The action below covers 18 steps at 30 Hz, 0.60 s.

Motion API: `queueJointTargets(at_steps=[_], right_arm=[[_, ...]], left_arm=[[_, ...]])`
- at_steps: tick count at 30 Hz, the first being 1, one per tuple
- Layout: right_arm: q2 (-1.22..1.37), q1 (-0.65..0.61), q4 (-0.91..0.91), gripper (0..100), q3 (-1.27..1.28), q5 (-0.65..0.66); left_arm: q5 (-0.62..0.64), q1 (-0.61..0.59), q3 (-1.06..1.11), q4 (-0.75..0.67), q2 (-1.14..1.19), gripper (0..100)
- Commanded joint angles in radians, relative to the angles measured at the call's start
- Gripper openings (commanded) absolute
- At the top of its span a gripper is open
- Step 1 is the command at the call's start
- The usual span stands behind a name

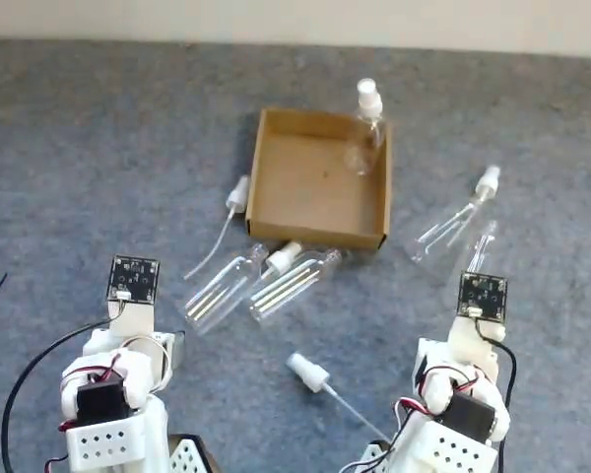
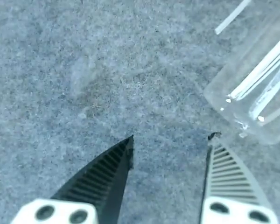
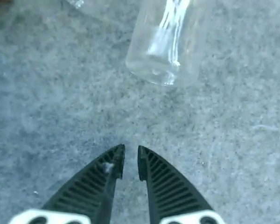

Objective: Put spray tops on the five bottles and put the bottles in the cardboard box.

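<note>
**One bottle boxed, four on the carpet**

The cardboard box [image 1: 320,235] is shallow, brown and open-topped, at the middle of the grey carpet [image 1: 98,148]. A clear upright bottle [image 1: 364,138] with a white spray top stands in the box's 1 o'clock corner.

At the box's 7 o'clock lie the left bottle [image 1: 222,289] and the middle bottle [image 1: 297,283], side by side, necks pointing to about 1 o'clock. A white top [image 1: 284,256] sits at their necks; which one it belongs to is unclear.

At 4 o'clock the capped bottle [image 1: 451,225] lies with its top toward 1 o'clock, and the faint bottle [image 1: 479,248] is just beside it.

One loose spray top [image 1: 238,193] is at the box's 9 o'clock, tube trailing toward 7. The other spray top [image 1: 307,371] is at 6 o'clock, tube toward 4.

The left gripper [image 2: 170,137] is part open over bare carpet near a bottle base [image 2: 256,93]. The right gripper [image 3: 131,154] has its tips almost together, empty, facing a second bottle base [image 3: 165,42].
</note>
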Motion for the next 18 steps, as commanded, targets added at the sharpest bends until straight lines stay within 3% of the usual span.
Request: queueJointTargets(at_steps=[1,15,18], right_arm=[[-0.010,-0.045,0.005,1.3,0.120,0.006],[-0.010,-0.173,0.001,1.3,0.120,0.008],[-0.010,-0.183,-0.079,1.3,0.120,0.026]], left_arm=[[0.008,0.070,0.019,0.006,-0.013,23],[0.009,0.077,0.019,0.002,-0.013,23],[0.005,0.073,0.019,-0.011,-0.013,23]])
